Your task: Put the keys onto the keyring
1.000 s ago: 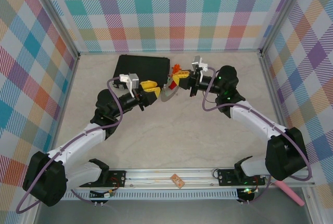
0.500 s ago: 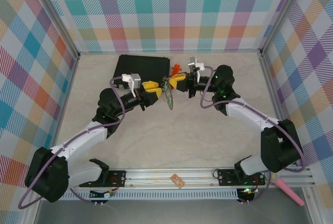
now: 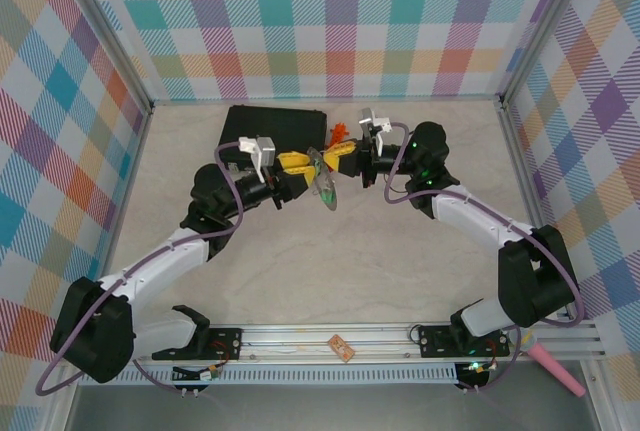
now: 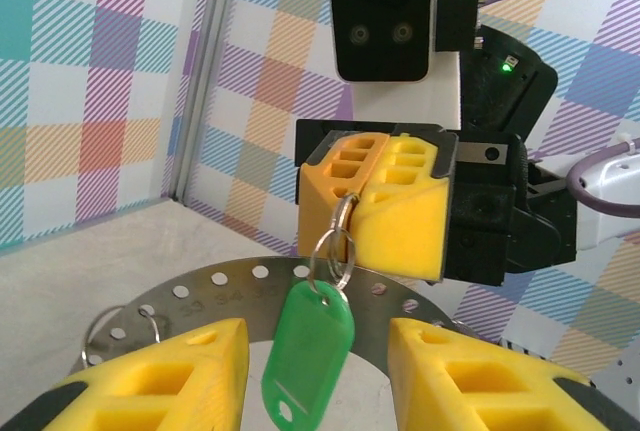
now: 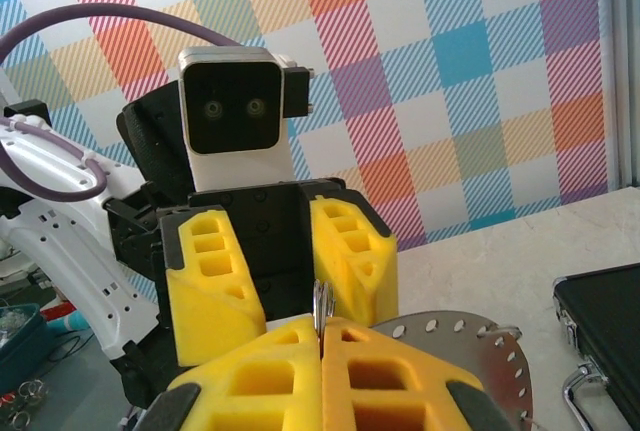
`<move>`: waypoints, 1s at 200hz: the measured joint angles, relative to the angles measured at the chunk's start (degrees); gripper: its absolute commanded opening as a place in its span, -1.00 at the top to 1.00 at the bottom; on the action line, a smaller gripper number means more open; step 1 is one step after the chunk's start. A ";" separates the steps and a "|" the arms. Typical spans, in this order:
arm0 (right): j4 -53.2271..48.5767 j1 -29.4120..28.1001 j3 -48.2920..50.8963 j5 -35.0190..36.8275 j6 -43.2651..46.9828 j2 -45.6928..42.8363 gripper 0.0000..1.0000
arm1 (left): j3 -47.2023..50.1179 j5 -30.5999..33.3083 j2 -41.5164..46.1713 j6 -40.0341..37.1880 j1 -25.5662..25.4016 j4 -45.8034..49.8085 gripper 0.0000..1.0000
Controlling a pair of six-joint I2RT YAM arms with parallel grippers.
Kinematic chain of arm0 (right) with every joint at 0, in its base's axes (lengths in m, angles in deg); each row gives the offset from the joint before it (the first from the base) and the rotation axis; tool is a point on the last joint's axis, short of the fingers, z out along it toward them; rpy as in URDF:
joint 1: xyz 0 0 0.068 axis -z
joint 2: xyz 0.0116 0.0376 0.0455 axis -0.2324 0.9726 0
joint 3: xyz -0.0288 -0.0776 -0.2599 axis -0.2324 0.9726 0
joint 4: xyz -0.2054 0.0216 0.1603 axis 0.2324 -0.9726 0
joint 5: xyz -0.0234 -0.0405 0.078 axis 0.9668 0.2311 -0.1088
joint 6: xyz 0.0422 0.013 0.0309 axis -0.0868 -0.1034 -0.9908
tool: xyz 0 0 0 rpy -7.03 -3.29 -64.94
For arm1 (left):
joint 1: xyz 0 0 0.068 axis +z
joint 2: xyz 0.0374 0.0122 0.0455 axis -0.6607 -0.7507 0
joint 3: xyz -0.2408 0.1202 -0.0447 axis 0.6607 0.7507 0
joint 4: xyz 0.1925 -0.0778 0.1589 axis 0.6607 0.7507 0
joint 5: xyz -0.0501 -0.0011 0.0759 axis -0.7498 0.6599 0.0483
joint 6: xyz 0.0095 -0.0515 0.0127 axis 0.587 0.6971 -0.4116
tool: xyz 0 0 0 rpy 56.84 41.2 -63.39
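Note:
The keyring, a flat grey metal ring with small holes, hangs from my right gripper, and my left gripper is part open around nothing. Facing it, my right gripper is shut on the small wire ring of one of the keys. Its green tag hangs in front of the keyring's band. The key has no blade. In the right wrist view the wire ring sticks up from my shut right gripper, with the keyring to the right. A second wire loop hangs on the keyring.
A black rectangular case lies behind the left gripper. Red and orange plastic pieces sit beside it, just behind the two grippers. Checked walls close the back and sides. A small orange piece lies on the front rail.
The left gripper has moved right, and the keyring has turned more edge-on. The right gripper has shifted slightly left, so the two grippers now meet.

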 measured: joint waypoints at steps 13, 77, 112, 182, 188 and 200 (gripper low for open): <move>0.02 0.00 0.00 -0.02 -0.04 0.00 1.00 | -0.31 -0.04 -0.74 -0.13 -0.35 0.02 0.21; 0.09 -0.02 0.00 -0.57 -0.92 0.00 1.00 | -1.44 -0.46 -2.08 -1.64 -2.05 0.39 0.57; 0.11 -0.02 0.00 -1.07 -1.09 0.00 1.00 | -1.90 -0.28 -2.38 -2.71 -2.23 1.07 1.00; -0.79 -0.04 0.00 -0.37 -0.83 0.00 1.00 | -1.92 -0.24 -2.32 -3.78 -2.25 2.67 1.00; -0.81 -0.04 0.00 -0.20 -0.81 0.00 1.00 | -1.92 -0.26 -2.29 -4.04 -2.25 3.06 1.00; -0.81 -0.04 0.00 0.17 -0.76 0.00 1.00 | -1.92 -0.26 -2.29 -4.46 -2.29 3.52 1.00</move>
